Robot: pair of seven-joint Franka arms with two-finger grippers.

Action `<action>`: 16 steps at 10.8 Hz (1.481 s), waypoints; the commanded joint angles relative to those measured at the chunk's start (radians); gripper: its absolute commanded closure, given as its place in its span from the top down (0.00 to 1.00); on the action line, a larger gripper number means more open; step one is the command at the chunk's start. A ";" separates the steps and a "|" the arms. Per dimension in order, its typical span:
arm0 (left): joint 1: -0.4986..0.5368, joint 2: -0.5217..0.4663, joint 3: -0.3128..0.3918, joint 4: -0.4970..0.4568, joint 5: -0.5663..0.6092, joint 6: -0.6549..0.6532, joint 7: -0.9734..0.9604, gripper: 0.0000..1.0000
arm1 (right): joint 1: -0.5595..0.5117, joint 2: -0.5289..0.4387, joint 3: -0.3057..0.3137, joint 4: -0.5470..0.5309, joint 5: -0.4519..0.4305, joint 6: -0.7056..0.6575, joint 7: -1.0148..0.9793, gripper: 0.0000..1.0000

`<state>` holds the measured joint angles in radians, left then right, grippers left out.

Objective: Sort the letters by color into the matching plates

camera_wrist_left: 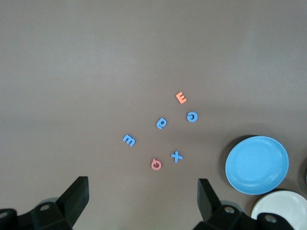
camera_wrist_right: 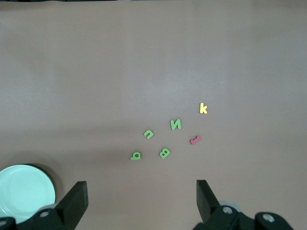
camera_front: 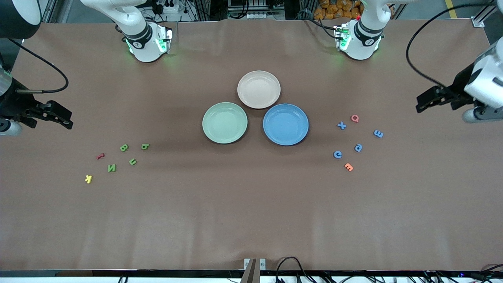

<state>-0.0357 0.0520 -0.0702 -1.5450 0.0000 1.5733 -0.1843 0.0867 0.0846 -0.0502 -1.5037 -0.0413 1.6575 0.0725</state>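
While both plates lie bare mid-table, the green plate [camera_front: 224,122] toward the right arm's end and the blue plate [camera_front: 285,124] toward the left arm's, each colour is clustered on the table by its own arm. The four green letters [camera_front: 128,155] lie below and ahead of the right hand [camera_front: 59,116], whose fingers are spread wide and empty, so that arm is nearer them. The four blue letters [camera_front: 355,139] lie likewise near the left hand [camera_front: 430,100], equally wide and empty.

Rt gripper [camera_wrist_right: 139,201] jaws wide over table; 4 green letters [camera_wrist_right: 156,140] clustered w/ yellow, red ones; green plate [camera_wrist_right: 24,191] apart.
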 commanded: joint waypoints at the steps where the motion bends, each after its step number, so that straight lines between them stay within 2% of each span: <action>1: 0.007 -0.046 -0.003 -0.177 -0.040 0.144 -0.011 1.00 | 0.005 0.004 -0.005 0.013 0.003 -0.004 0.001 1.00; 4: 0.002 -0.054 -0.011 -0.327 -0.034 0.267 0.005 1.00 | 0.005 0.004 -0.005 0.014 0.003 -0.002 0.001 1.00; 5: 0.006 -0.054 -0.038 -0.396 -0.028 0.325 0.006 1.00 | 0.005 0.004 -0.005 0.014 0.003 -0.002 0.001 1.00; 7: 0.011 -0.078 -0.045 -0.521 -0.028 0.474 0.020 1.00 | 0.005 0.004 -0.005 0.014 0.003 -0.002 0.001 1.00; 12: 0.002 -0.029 -0.053 -0.633 -0.026 0.634 0.213 1.00 | 0.005 0.004 -0.005 0.017 0.001 -0.002 0.001 1.00; 16: -0.001 0.025 -0.053 -0.650 -0.011 0.608 0.437 1.00 | 0.002 -0.005 -0.005 0.019 0.003 -0.015 0.001 1.00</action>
<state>-0.0378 0.0647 -0.1209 -2.1832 -0.0158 2.1930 0.1338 0.0868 0.0849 -0.0504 -1.5012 -0.0414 1.6592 0.0725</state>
